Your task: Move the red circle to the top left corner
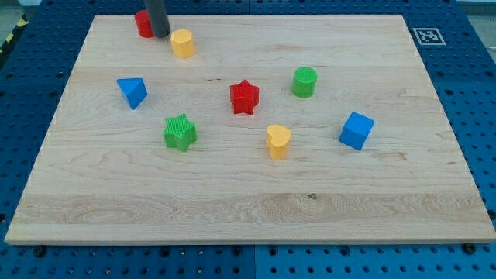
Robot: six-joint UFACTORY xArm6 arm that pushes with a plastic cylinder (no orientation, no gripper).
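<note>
The red circle [142, 23] sits near the board's top left, partly hidden behind my rod. My tip [160, 35] rests on the board right against the red circle's right side. A yellow hexagon block [182, 43] stands just to the right of the tip, a small gap away.
On the wooden board [248, 209] lie a blue triangle [132, 92], a green star [180, 132], a red star [245, 97], a green cylinder [304, 81], a yellow heart [278, 141] and a blue cube [356, 130]. A marker tag [428, 36] lies at the top right.
</note>
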